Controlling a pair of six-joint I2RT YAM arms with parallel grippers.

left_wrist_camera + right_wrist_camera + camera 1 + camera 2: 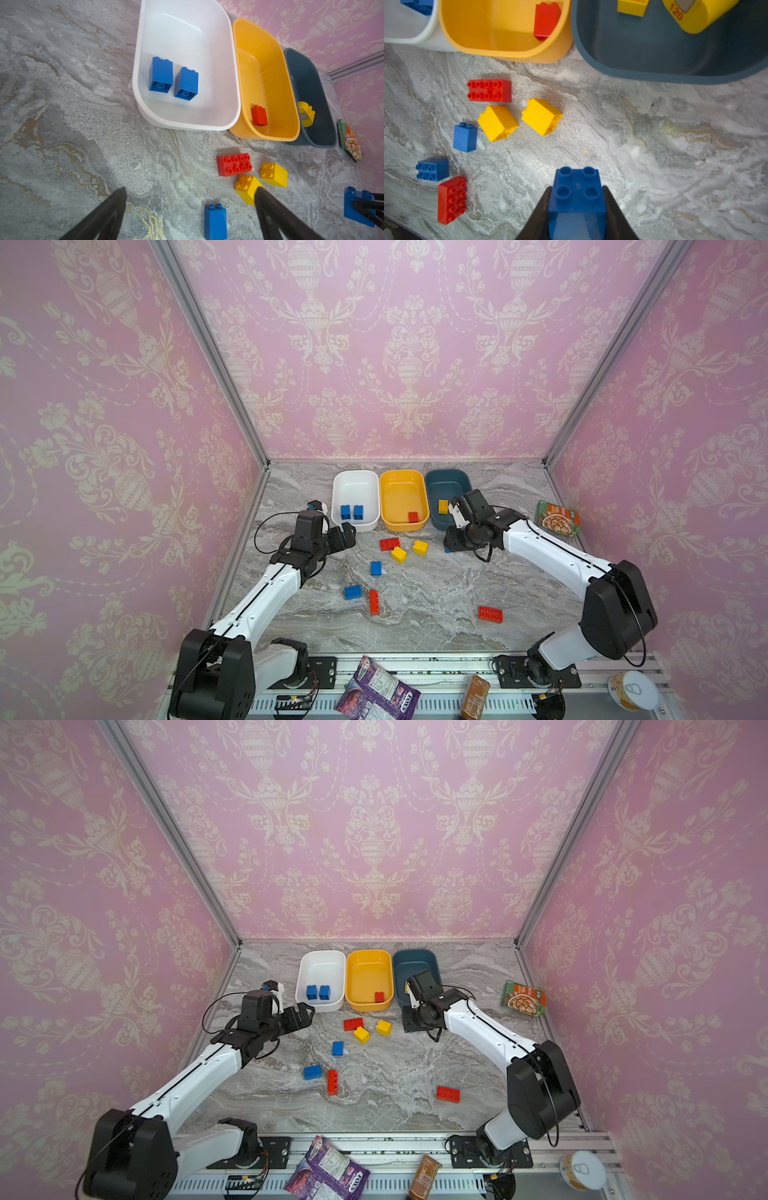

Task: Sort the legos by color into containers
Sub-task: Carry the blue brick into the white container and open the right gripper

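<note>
Tubs stand side by side at the back of the table [436,593] in both top views: a white tub [355,485], a yellow tub [402,489] and a teal tub [445,483]. Two blue bricks [351,512] lie in the white one, a small red brick [413,516] in the yellow one and a yellow brick [443,506] in the teal one. Loose in front of them are a long red brick [389,544] with two loose yellow bricks [398,554] just beside it, a narrow blue brick [375,568], and a square blue brick [352,592] next to a second long red brick [374,602]. A third long red brick [490,613] lies well apart, toward the right arm. The left fingers [345,536] are near the white tub's front corner, and the right fingers [453,541] are in front of the teal tub.

From the left wrist, the left fingers [104,214] are spread wide over the table with nothing between them. The two blue bricks [161,74] lie on their sides, hollow undersides showing.

From the right wrist, the right fingers [538,216] clamp a glossy four-stud blue brick [577,197] by its two sides. It is clear of the table. In the teal tub a rounded yellow piece [691,14] marked 120 lies beside the yellow brick [632,7].
</note>
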